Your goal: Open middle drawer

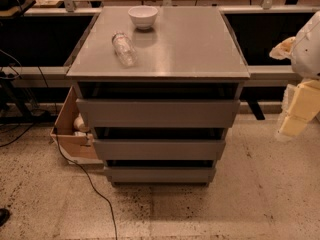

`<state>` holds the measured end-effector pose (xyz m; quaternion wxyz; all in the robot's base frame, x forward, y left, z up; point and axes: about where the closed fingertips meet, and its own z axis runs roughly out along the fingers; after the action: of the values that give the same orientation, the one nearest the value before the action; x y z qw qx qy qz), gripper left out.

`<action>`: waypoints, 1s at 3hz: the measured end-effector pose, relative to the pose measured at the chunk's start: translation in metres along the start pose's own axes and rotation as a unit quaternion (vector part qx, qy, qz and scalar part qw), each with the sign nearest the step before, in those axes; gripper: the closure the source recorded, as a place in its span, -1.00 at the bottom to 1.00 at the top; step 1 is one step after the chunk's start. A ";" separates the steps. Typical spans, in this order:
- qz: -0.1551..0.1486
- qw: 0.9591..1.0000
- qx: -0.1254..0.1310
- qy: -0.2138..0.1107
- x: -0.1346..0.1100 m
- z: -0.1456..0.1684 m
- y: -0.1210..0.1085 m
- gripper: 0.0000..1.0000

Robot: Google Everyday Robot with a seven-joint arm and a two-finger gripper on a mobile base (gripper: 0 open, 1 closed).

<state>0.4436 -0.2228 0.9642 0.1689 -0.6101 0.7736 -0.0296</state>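
Camera view, starting at the left edge of the frame: I see an open cardboard box (67,134) on the speckled floor, tucked against the left side of the grey cabinet (159,59). A dark cable (92,189) trails from near the box across the floor toward the bottom of the frame.

The cabinet fills the middle of the frame. On its flat top a clear bottle (123,49) lies on its side toward the left, and a white bowl (143,16) stands upright just behind it, near the back edge.

Below the top are three grey drawer fronts, one under another. The middle drawer (159,149) is the second of them, in the centre of the frame just below mid-height. Its plain front sits between the taller top drawer (157,113) and the slim bottom drawer (160,174), with a dark gap above it.

At the right edge of the frame my gripper (295,119) hangs below the white arm (307,46), cream-coloured and pointing down. It is well apart from the cabinet and touches nothing. I cannot tell whether it is spread or closed up.
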 end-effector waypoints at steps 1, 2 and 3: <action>-0.017 0.999 -0.015 -0.024 0.012 0.037 -0.003 -1.00; -0.054 0.996 -0.043 -0.052 0.027 0.093 -0.004 -1.00; -0.086 0.990 -0.076 -0.086 0.040 0.161 0.007 -1.00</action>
<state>0.4769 -0.2335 0.8015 0.1845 -0.6857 0.7009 0.0676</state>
